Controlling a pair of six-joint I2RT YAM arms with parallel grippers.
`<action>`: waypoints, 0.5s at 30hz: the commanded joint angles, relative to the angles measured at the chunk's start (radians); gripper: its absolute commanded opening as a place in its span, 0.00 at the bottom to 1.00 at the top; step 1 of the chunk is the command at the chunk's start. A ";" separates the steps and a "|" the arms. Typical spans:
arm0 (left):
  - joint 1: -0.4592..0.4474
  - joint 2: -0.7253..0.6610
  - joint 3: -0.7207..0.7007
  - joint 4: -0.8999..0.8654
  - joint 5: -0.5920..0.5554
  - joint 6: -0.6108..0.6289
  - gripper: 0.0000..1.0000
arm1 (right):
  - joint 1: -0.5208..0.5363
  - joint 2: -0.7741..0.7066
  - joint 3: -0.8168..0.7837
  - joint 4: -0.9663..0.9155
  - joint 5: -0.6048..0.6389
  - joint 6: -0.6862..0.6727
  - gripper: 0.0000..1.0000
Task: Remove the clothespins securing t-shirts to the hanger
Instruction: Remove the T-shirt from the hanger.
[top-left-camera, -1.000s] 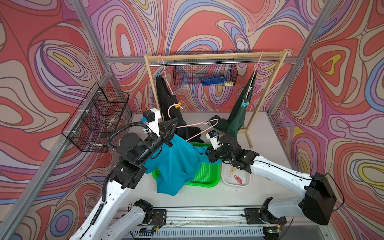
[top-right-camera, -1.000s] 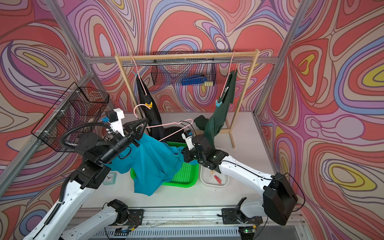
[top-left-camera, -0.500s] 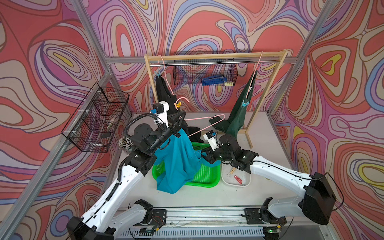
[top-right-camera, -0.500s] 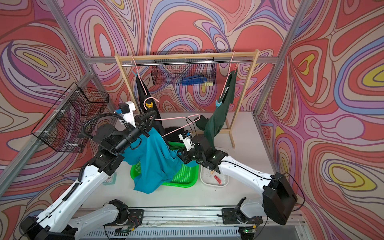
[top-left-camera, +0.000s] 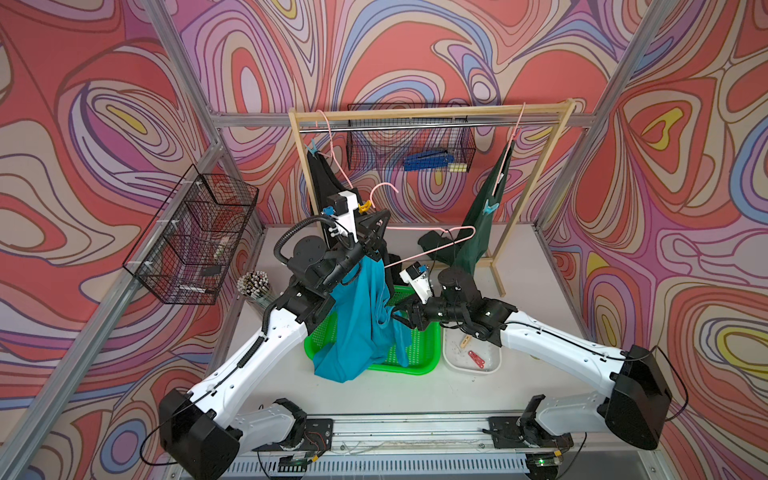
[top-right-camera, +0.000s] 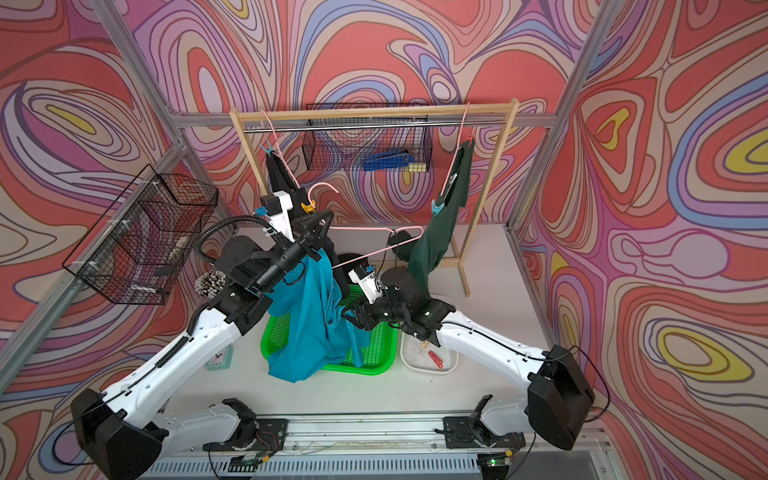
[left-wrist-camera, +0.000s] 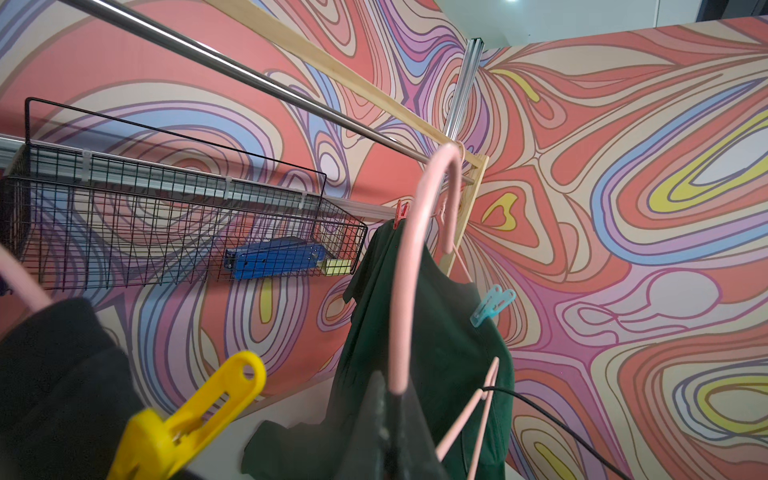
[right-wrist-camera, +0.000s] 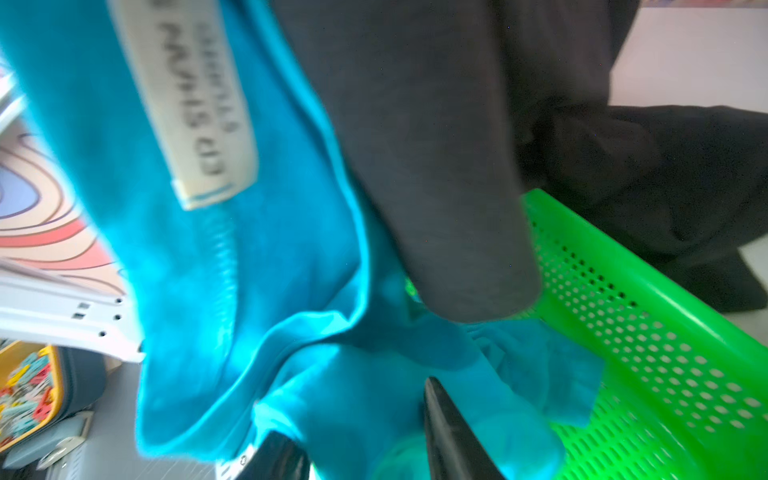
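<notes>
Left pincer (left-wrist-camera: 395, 419) clamps one hanger (left-wrist-camera: 401, 311); three t-shirts (top-left-camera: 357, 324); four clothespins (left-wrist-camera: 195, 417) attached.

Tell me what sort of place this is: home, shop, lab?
Likely a robot lab test cell: left arm and right arm mounted on a rail, an aluminium frame holding swirl-printed walls, and a small wooden rack as prop.

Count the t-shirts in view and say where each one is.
3. The black shirt hangs at one end of the rail, the green shirt at the other end. The blue shirt hangs in the middle, draped over the green basket. None appears hidden.
</notes>
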 joint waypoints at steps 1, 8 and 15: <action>-0.004 0.026 0.049 0.163 -0.094 -0.014 0.00 | 0.059 0.013 0.031 0.015 -0.050 -0.018 0.46; -0.034 0.044 0.081 0.181 -0.147 0.010 0.00 | 0.072 0.012 0.060 -0.049 0.014 -0.060 0.85; -0.048 0.032 0.138 0.146 -0.195 0.048 0.00 | 0.072 -0.032 0.040 -0.077 0.069 -0.057 0.98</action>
